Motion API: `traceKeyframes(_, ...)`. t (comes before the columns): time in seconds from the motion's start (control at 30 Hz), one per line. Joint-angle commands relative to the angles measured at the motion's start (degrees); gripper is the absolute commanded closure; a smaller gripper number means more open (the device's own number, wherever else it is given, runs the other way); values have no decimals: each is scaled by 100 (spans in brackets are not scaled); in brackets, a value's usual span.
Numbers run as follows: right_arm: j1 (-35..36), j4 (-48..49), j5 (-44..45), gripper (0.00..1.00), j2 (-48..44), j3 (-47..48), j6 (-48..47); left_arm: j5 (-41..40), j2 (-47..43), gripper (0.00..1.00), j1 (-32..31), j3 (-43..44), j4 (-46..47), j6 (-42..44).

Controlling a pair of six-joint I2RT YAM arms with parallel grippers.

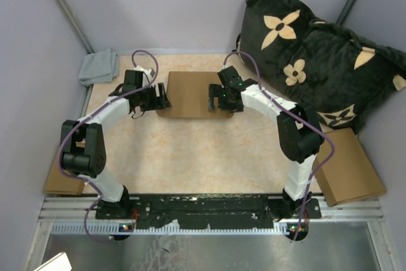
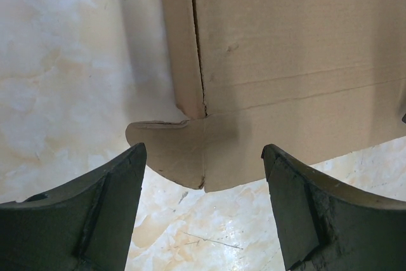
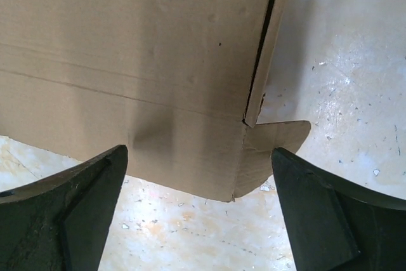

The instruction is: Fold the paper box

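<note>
Paper box (image 1: 190,93) at table's 12 o'clock, seemingly part-folded. Your left gripper (image 1: 160,99) and right gripper (image 1: 214,101) gape empty at its 9 and 3. Next: pinch each end and fold it inward.

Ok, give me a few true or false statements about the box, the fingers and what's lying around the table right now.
1. The left fingers and the right fingers are open. True.
2. The left fingers hold the paper box up off the table. False: it lies on the table, ungripped.
3. A grey cloth lies at the far left corner. True.
4. The dark flowered cushion sits on the left. False: it is at the far right.
5. A second brown box lies to the right of the right arm. True.
</note>
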Motion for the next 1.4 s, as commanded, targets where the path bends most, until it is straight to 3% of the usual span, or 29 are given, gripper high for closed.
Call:
traceKeyframes(0.0,11,60,-29,4,8,291,-91,-14,143,20,-80,165,82,104)
traceKeyframes(0.17,75,60,-133,6,11,253,-103,84,295,20,-187,143,131,85)
traceKeyframes(0.63,248,207,-389,23,-142,-48,-88,529,168,29,-301,-103,-40,113)
traceKeyframes(0.97,257,-22,-325,24,-284,-46,-33,775,351,40,-310,589,-1247,224)
traceKeyframes(1.37,250,-438,-350,15,-589,-76,71,839,337,41,-310,1082,-1871,174)
